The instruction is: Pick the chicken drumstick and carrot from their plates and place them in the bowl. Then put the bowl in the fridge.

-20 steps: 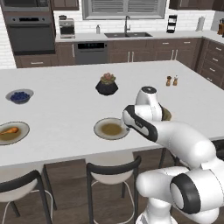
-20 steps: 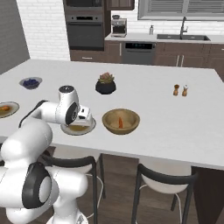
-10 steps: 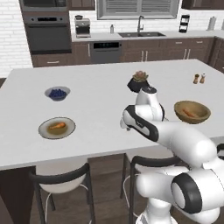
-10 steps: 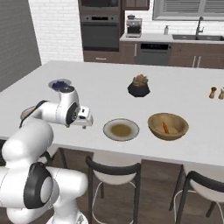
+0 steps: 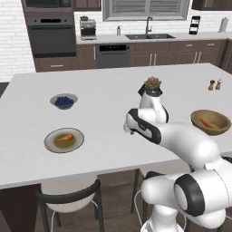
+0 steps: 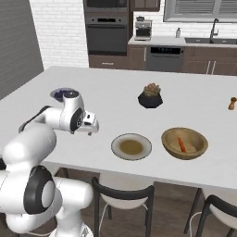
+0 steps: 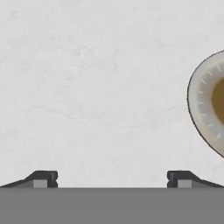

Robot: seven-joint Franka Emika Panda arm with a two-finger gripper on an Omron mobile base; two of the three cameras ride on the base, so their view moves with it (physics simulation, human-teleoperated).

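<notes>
The chicken drumstick [image 5: 65, 137] lies on the left plate [image 5: 50, 144], well to the left of my hand. The other plate [image 6: 131, 146] holds nothing and sits just left of the wooden bowl [image 6: 184, 142]. In that bowl [image 5: 210, 121] lies the carrot [image 6: 182, 144], also seen as carrot [image 5: 207, 123]. My gripper [image 6: 92, 129] hangs low over bare counter between the two plates; gripper [image 5: 130, 129]. In the hand view the gripper [image 7: 111, 180] is open with nothing between its fingertips [image 7: 42, 179], and a plate rim [image 7: 202, 109] shows at the right edge. The fridge is out of view.
A small grey bowl of blueberries [image 5: 63, 101] stands behind the drumstick plate. A black plant pot [image 5: 152, 84] sits mid-counter, with two shakers [image 5: 214, 84] at the far right. Stools [image 5: 68, 199] line the counter's front edge. Oven and sink are at the back wall.
The base has driven left along the counter, so the whole scene slid right in both base views. The drumstick plate now lies nearer the arm. The jaws stayed open.
</notes>
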